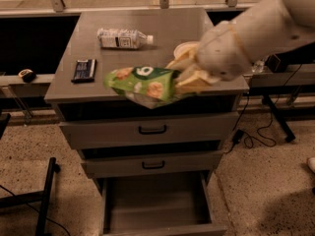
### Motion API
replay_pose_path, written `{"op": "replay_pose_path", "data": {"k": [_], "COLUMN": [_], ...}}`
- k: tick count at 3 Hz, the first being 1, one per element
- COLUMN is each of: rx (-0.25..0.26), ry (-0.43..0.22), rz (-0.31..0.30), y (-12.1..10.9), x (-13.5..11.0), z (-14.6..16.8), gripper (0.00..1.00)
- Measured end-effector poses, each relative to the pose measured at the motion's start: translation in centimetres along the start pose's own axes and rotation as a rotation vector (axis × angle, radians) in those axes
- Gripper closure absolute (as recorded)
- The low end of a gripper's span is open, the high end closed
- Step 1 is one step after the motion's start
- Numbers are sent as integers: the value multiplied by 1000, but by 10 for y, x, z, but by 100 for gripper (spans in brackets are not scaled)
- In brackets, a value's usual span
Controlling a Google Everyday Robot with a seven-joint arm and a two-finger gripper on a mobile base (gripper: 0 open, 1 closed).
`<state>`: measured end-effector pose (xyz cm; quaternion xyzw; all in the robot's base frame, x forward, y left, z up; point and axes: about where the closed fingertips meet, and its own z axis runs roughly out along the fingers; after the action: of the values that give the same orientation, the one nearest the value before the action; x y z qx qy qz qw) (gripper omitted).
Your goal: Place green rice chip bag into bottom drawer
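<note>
One gripper, centre right of frame, clamped on right end of green rice chip bag | bag held up sideways above front edge of cabinet top, frame centre | bottom drawer pulled open, lower centre | bottle and dark bar wrapper on cabinet top, upper left

We saw a dim, warm-toned scene lit from above. The cabinet top carried a soft sheen toward 12 o'clock, and deep shadow sat under its front edge. The gripper, just toward 3 o'clock from centre, and the chip bag it clasped caught the brightest light.
</note>
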<state>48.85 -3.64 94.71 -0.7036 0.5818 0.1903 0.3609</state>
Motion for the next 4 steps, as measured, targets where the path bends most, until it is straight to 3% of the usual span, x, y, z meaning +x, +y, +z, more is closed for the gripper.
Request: {"op": "replay_pose_path", "data": {"k": [1, 2, 3, 4], "rx": [81, 72, 50, -27], "ry": [141, 129, 161, 181], "rz": [-91, -90, -35, 3], "y": [18, 17, 33, 54], "x": [53, 47, 134, 223], "z": [-60, -55, -44, -21], "gripper": [100, 100, 100, 100]}}
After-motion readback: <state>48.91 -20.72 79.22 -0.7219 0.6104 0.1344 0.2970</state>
